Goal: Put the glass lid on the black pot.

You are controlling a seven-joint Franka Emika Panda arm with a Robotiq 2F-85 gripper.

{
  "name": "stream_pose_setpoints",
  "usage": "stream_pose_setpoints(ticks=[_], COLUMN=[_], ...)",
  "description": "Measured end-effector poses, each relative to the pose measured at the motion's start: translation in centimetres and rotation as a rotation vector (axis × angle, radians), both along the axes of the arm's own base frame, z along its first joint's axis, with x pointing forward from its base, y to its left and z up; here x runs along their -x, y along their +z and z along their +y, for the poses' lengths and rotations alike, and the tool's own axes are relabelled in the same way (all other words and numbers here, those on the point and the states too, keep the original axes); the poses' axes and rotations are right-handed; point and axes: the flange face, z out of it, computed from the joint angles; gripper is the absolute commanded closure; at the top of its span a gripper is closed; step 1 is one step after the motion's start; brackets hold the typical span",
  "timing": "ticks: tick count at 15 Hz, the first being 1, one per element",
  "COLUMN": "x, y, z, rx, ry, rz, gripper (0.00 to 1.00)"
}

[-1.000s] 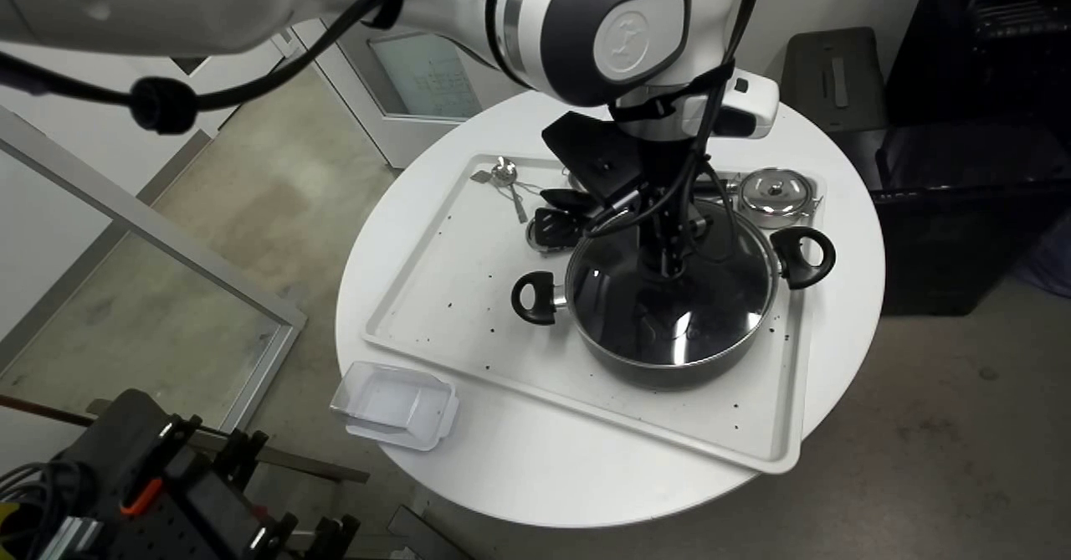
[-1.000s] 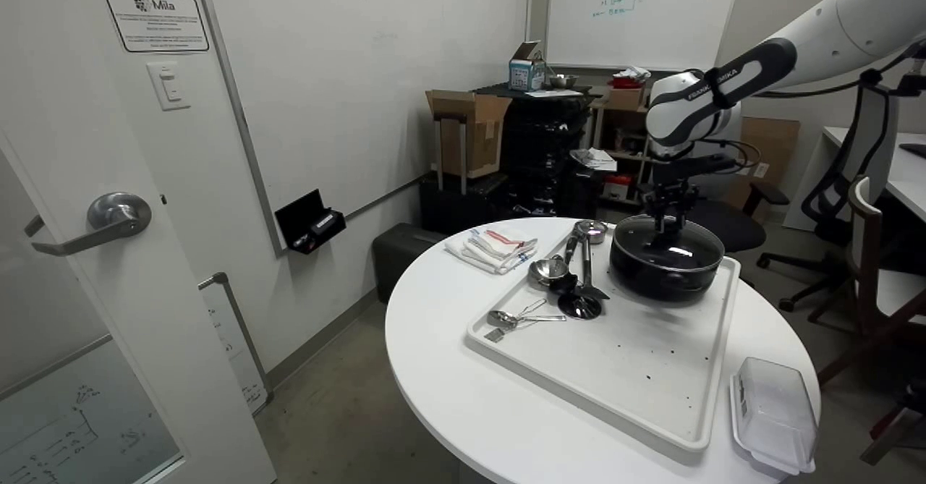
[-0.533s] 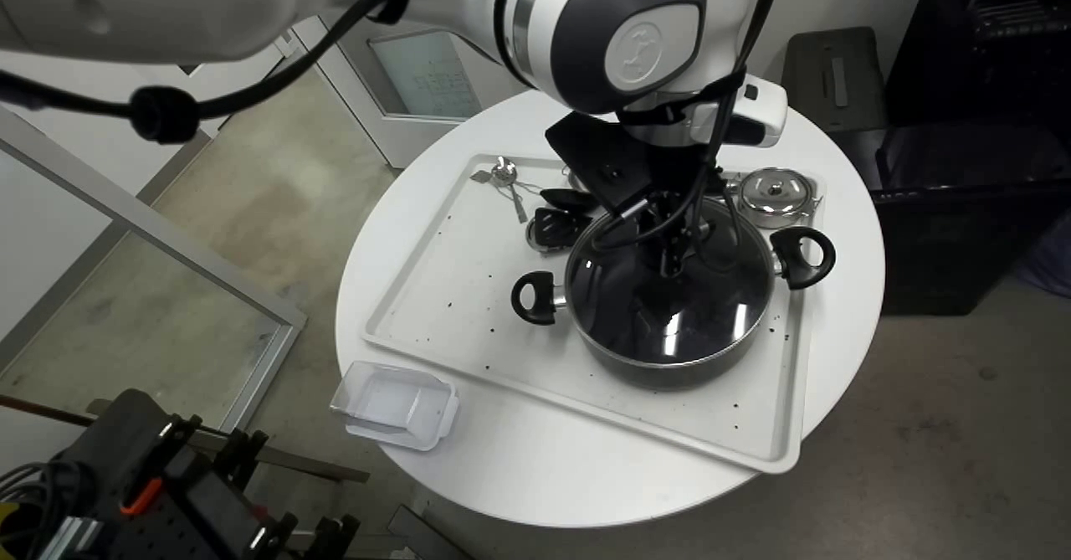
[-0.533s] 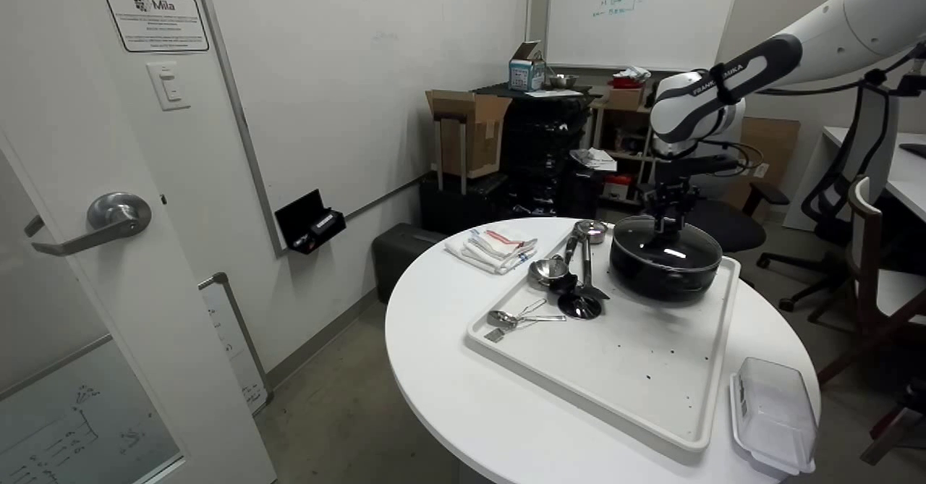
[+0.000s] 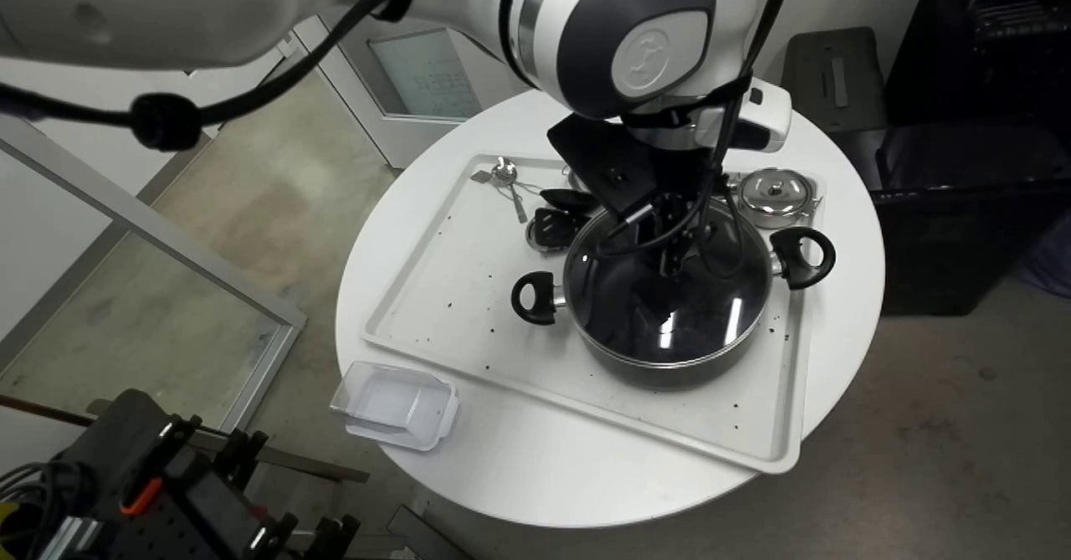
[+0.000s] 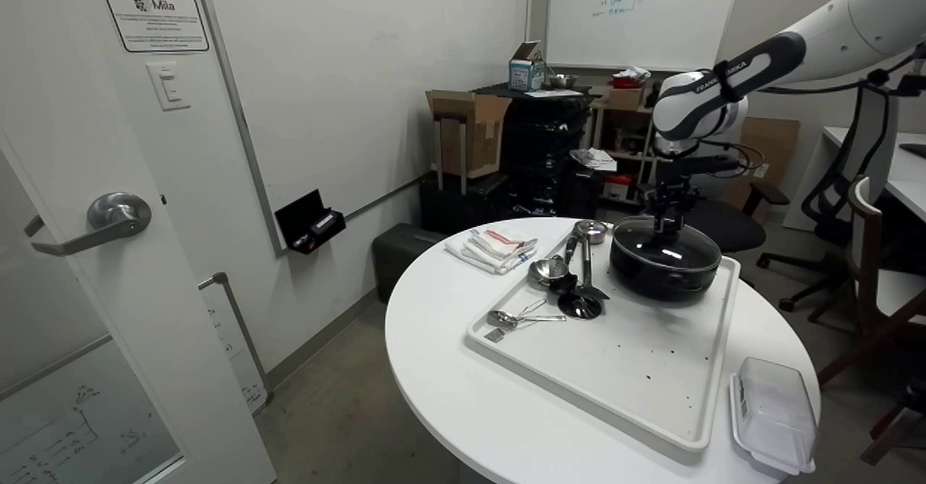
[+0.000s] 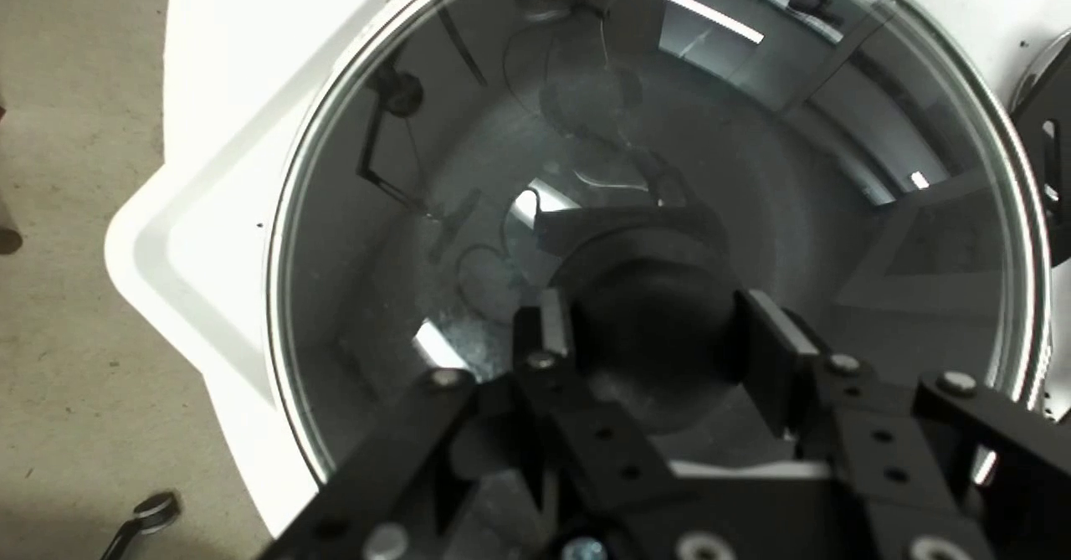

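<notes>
Across our round white worktop point(image 6: 448, 372) sits a rectangular tray point(image 6: 615, 375) bearing the black pot point(image 6: 660, 282). We see the glass lid point(image 7: 661, 183) over the pot's mouth, whether fully seated we cannot tell, and the claw point(image 7: 655, 326) part-closed, pinching the lid's black knob point(image 7: 657, 346).

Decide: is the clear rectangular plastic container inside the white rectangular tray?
No, the clear plastic container lies outside the tray, on the round white table.

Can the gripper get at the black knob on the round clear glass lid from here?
Likely yes: the gripper straddles the black knob in the wrist view, nothing visible blocking its fingers; actual contact is unclear.
</notes>
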Motion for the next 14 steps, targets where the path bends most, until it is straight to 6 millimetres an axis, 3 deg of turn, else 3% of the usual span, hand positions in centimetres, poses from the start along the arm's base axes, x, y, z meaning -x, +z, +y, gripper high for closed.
stream_pose_setpoints(ticks=[14], x=[0.0], y=[0.11], z=[0.05], rx=[-0.018], ry=[0.008], rz=[-0.007], gripper=[0.75])
